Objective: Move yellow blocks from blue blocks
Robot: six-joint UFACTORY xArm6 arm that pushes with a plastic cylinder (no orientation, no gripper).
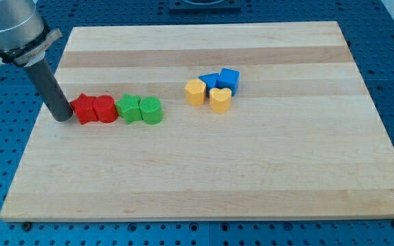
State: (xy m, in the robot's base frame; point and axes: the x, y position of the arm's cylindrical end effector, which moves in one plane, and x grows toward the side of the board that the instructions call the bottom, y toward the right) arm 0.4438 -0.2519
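Observation:
Two yellow blocks sit near the board's middle: a hexagonal yellow block and a yellow heart-shaped block. They touch two blue blocks, a blue block between them and a blue cube just to the right. My tip is at the view's left, touching the left side of the red star block, far from the yellow and blue cluster.
A red cylinder, a green star block and a green cylinder form a row with the red star. The wooden board lies on a blue perforated table.

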